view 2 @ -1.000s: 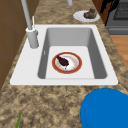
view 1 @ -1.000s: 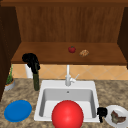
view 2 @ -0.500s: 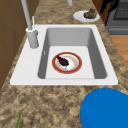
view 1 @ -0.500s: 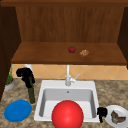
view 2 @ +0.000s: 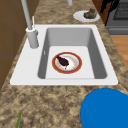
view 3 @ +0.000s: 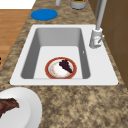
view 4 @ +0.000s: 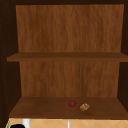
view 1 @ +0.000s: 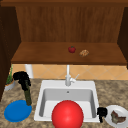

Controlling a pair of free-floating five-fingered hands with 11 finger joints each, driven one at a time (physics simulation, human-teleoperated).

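No labels or writing anywhere. Front view: left hand has its fingers curled round a dark green bottle hanging below it, over the blue plate. Right hand floats just left of the white plate; can't tell its fingers. Upper view: left hand's top pokes in below the shelf.

A red apple and a brown bun lie on the shelf. In the sink is a red-rimmed plate.
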